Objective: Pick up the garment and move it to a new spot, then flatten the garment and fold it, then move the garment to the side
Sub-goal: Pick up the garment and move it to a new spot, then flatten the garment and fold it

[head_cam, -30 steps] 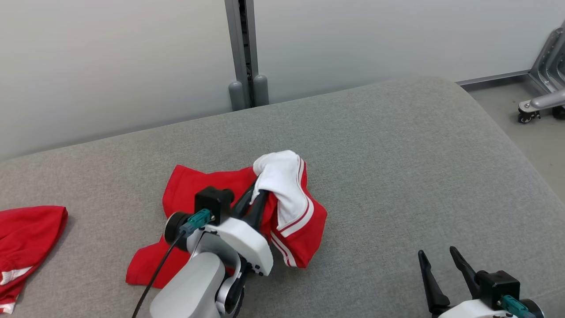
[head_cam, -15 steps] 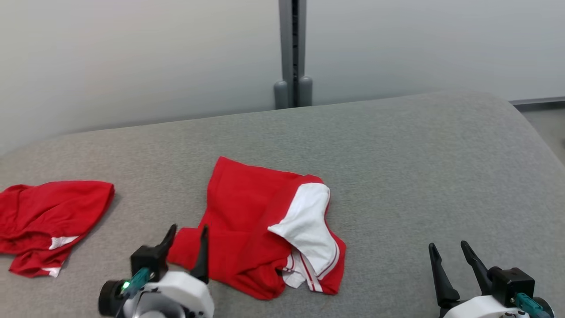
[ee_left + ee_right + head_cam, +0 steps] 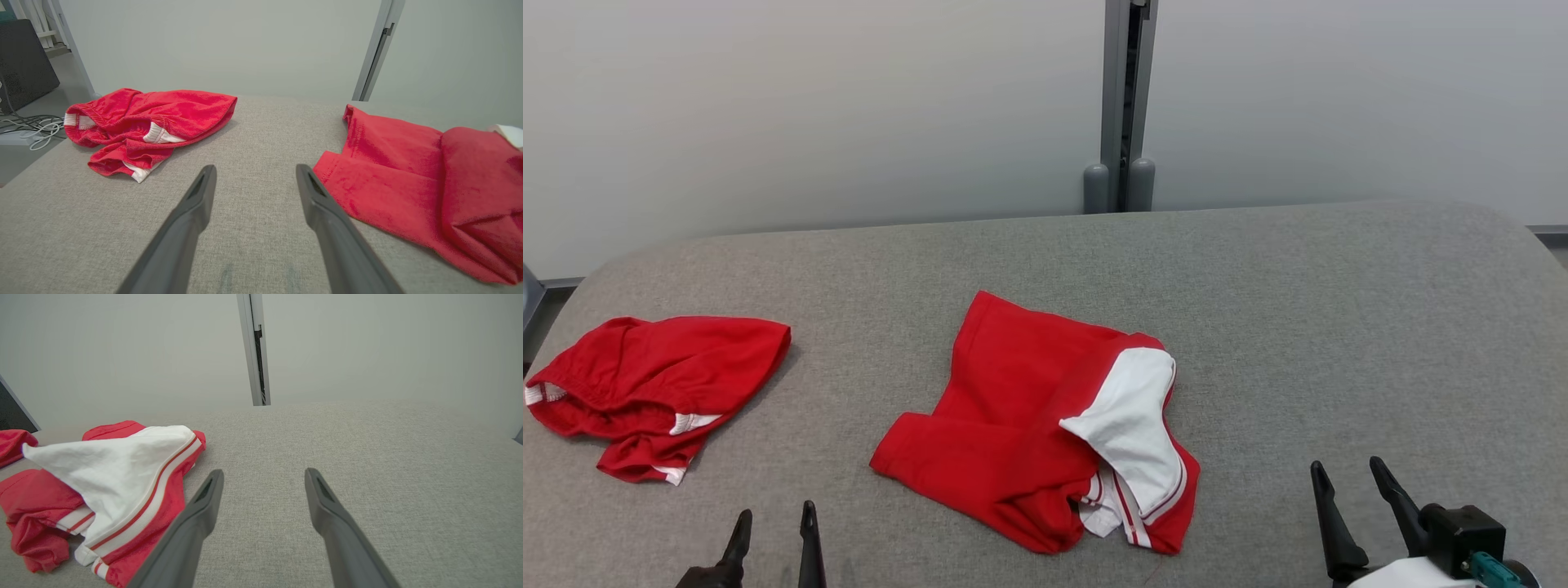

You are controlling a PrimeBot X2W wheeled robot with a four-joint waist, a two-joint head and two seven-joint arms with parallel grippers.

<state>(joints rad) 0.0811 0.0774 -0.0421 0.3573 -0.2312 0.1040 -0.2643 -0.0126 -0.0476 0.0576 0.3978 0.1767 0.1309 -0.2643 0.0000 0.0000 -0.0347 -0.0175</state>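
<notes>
Head view | left hand [image 3: 775, 523] is hovering, fingers spread, empty | right hand [image 3: 1346, 475] is holding its fingers spread, empty | garment [image 3: 1013, 408] is lying crumpled on tabletop [image 3: 1339, 327], ahead of and between both hands | second red garment [image 3: 662, 384] is lying ahead-left of left hand

We see the red soft-knit garment [image 3: 1013, 408] lying loose and rumpled near the middle of the grey woven upholstered surface [image 3: 1339, 327], partly folded over on itself. Its white panel [image 3: 1131, 425], edged with thin red and white stripes, is turned up along the right side. A flat red flap reaches out toward the left front corner.
</notes>
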